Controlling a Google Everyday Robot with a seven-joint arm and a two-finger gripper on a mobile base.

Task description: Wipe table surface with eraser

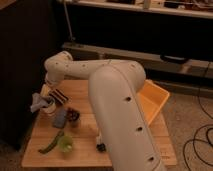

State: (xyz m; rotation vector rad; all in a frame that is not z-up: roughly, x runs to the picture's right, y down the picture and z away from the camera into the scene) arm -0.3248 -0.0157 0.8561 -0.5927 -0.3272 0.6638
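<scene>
Wooden table surface (82, 137) holds eraser (60, 96), seemingly just beside end effector (46, 95).

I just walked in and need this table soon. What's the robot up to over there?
The robot's single arm is stretched across the table surface to its rear left corner. Its gripper hangs there with jaws open, right beside the striped eraser, which lies flat on the wood and looks not yet gripped. So no wiping is under way. A grey-blue block, a dark cup, a green cup and a yellow bin are there too.
</scene>
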